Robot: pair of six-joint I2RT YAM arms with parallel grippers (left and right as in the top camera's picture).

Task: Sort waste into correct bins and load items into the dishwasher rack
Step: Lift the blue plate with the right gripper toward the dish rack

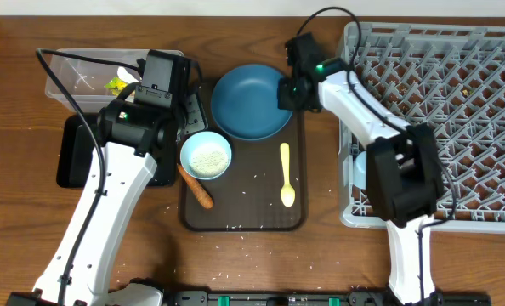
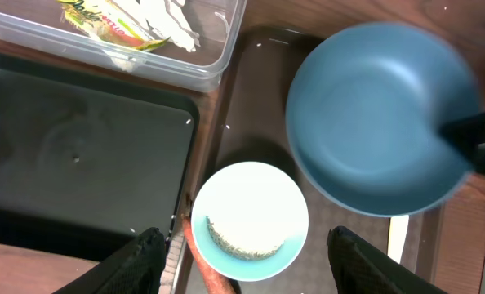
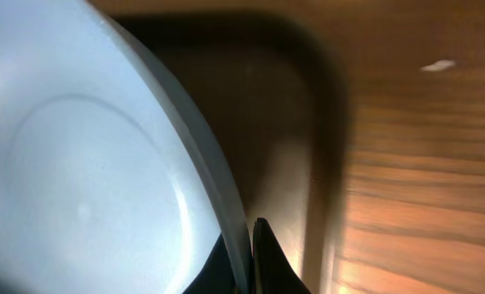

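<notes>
1. The dark blue plate (image 1: 251, 102), round and shallow-rimmed, lies at the far end of the brown serving tray (image 1: 252, 204).
2. The right hand (image 1: 288, 92) pinches its right rim, fingers closed tight; whether it is lifted is unclear.
3. The left hand (image 2: 244, 260) hangs open, empty, above the light blue bowl (image 1: 206, 156).
4. A carrot stick (image 1: 196, 187) and yellow spoon (image 1: 286, 174) lie nearer; the grey rack (image 1: 456, 93) stands just right.

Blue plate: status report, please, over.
Right gripper shut on blue plate rim. Left gripper open above light blue bowl. Nothing lies between plate and dishwasher rack.
</notes>
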